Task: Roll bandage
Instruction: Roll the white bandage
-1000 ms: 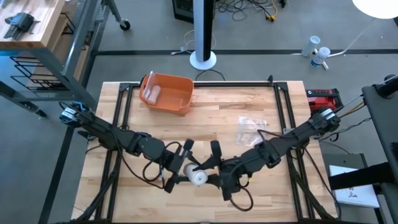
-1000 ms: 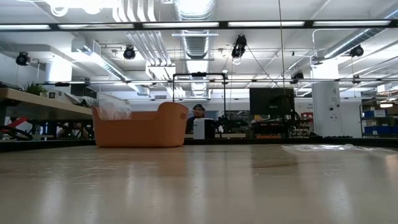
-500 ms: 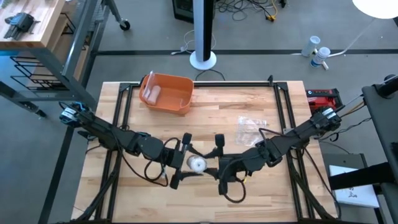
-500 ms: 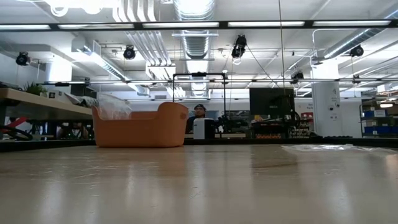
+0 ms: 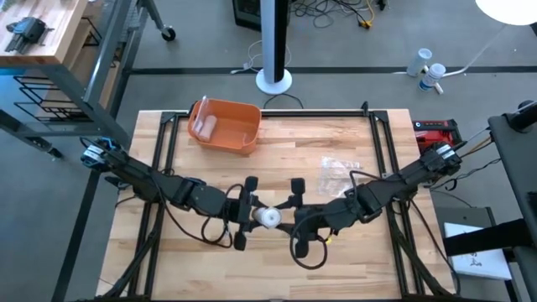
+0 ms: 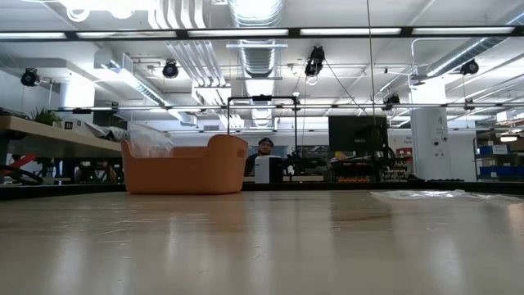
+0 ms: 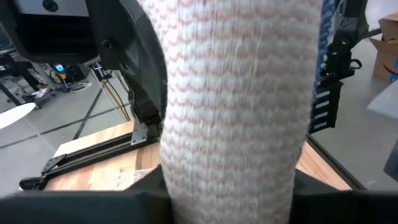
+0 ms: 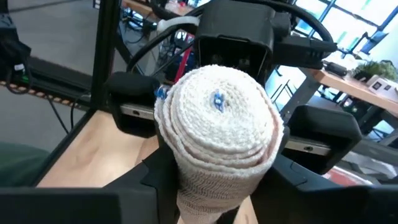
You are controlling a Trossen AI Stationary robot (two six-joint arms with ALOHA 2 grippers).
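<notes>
The bandage (image 5: 268, 217), a rolled white cylinder, is held above the front middle of the tabletop (image 5: 336, 134) between the two grippers. The left gripper (image 5: 246, 214) meets it from one side, the right gripper (image 5: 294, 214) from the other. At least one is clamped on it. An orange bin (image 5: 225, 126) stands at the back left.

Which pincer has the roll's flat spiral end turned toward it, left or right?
The right pincer: its wrist view looks onto the bandage roll's coiled end, while the left pincer's wrist view shows only the woven side.
</notes>
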